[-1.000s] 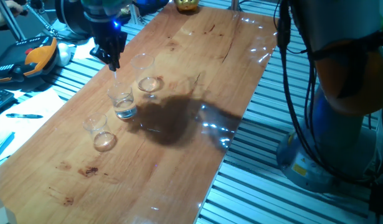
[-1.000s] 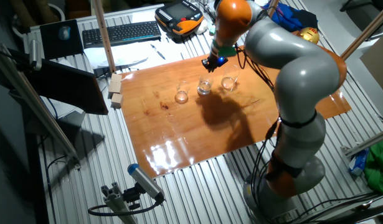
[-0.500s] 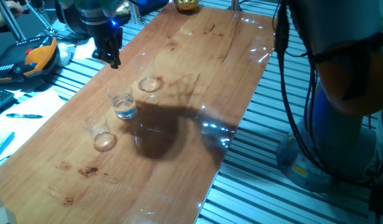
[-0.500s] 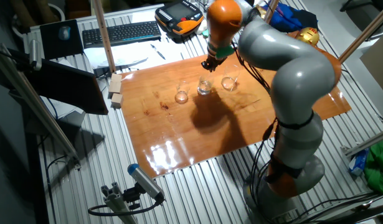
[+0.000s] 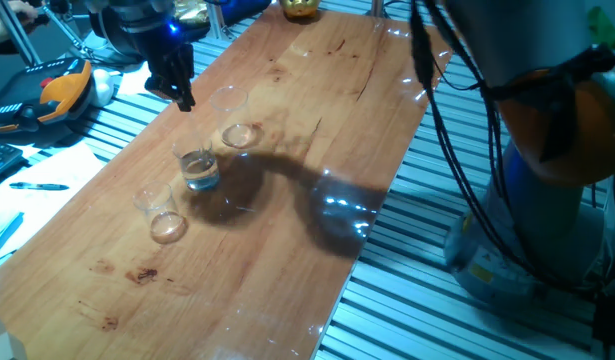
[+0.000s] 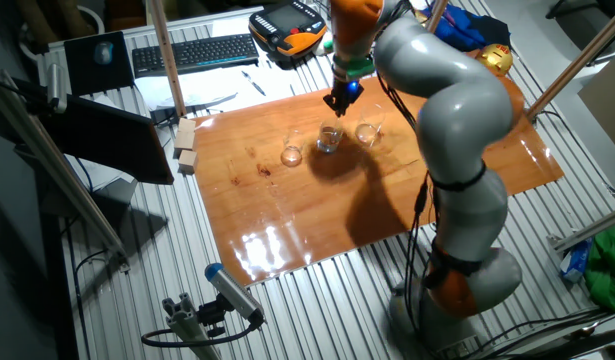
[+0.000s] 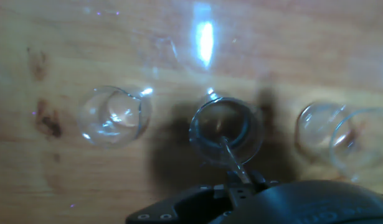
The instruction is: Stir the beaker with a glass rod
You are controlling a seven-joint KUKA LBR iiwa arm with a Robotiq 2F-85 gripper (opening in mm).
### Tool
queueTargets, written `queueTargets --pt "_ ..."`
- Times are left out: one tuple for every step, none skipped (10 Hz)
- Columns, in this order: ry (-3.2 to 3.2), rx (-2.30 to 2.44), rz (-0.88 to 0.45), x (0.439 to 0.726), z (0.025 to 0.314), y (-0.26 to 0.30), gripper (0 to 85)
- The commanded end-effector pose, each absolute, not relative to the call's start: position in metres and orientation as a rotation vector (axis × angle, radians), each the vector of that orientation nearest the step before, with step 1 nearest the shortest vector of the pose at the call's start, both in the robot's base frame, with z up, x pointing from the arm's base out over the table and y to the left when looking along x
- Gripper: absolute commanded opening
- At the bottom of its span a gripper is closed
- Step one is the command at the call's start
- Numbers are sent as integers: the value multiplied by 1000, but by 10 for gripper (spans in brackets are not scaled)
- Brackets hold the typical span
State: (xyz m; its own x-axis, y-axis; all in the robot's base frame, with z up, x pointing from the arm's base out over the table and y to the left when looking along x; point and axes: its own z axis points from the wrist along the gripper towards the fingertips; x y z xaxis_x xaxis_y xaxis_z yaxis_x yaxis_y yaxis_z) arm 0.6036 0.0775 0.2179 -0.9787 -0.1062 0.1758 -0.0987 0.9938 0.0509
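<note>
Three clear beakers stand in a row on the wooden table (image 5: 317, 120). The beaker (image 5: 197, 170) is the middle one, with a whitish glinting base; it also shows in the other fixed view (image 6: 329, 138) and in the hand view (image 7: 225, 130). My gripper (image 5: 177, 88) hangs just above and behind it, shut on the glass rod (image 7: 231, 155). The rod slants down from the fingers into the beaker's mouth. In the fixed views the rod is too thin to make out. The gripper also shows in the other fixed view (image 6: 339, 100).
A taller, wider beaker (image 5: 237, 122) stands close on one side of the beaker and a smaller beaker (image 5: 162, 215) on the other. An orange hand-held controller (image 5: 62, 88) lies off the table's left edge. Wooden blocks (image 6: 187, 145) and a keyboard (image 6: 192, 50) lie beyond the table.
The arm has swung round and its shadow has slid onto the beaker. The gripper has turned slightly in place while still holding the rod in the beaker.
</note>
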Motion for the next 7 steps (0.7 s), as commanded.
queueTargets --pt "-2955 -44 -173 605 216 78 0" --pt "-2996 -119 -230 606 213 78 0" --pt "-3046 -160 -265 606 212 79 0" --pt "-3073 -182 -285 608 213 78 0" --pt "-3116 -189 -308 609 214 77 0" --pt "-3171 -169 -325 609 213 76 0" --pt "-3225 -111 -303 609 213 75 0"
